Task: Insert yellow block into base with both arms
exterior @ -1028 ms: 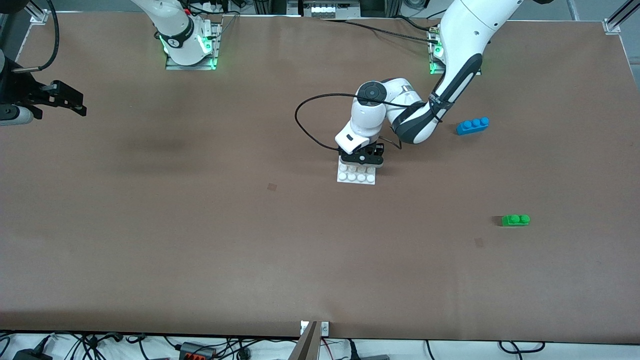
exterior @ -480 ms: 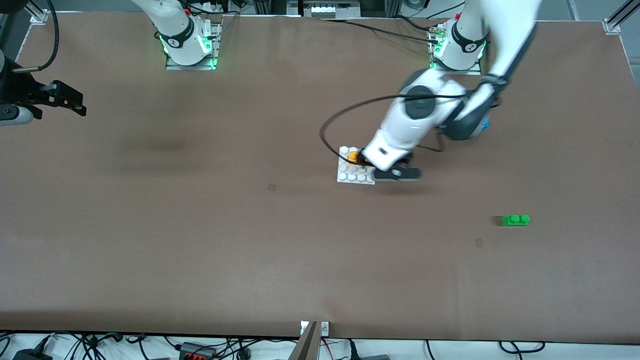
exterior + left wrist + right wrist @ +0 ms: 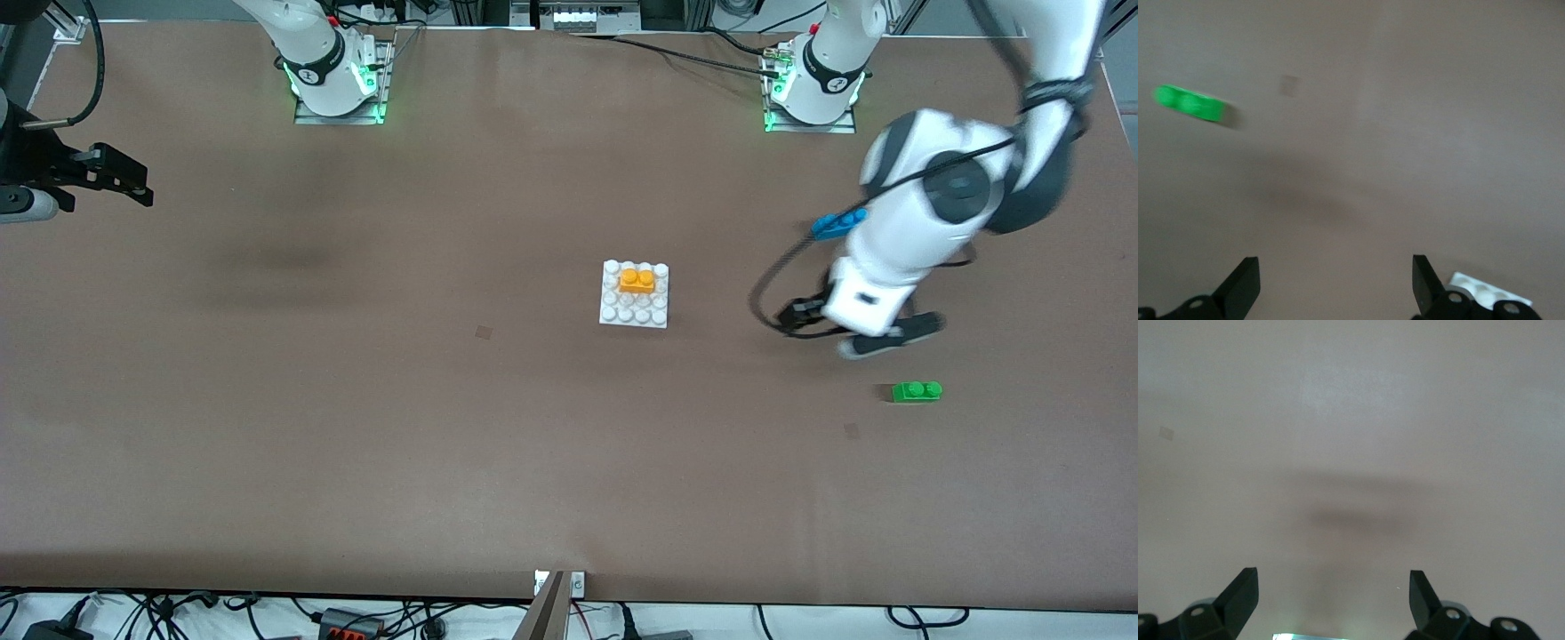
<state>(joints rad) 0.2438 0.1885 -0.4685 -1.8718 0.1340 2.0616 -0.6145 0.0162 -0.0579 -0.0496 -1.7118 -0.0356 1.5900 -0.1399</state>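
- Front view: the yellow block (image 3: 637,281) sits on the base (image 3: 634,313), on its studs nearer the robots' bases, mid-table.
- Left gripper (image 3: 1335,283) is spread wide and empty, over bare table between the blue brick (image 3: 838,223) and green brick (image 3: 917,391).
- Right gripper (image 3: 1333,597) waits, spread and empty, over the right arm's end of the table.

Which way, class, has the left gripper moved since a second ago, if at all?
Yes. The left gripper, open, has swung off the base toward the left arm's end of the table, and now hangs above the table near the green brick.
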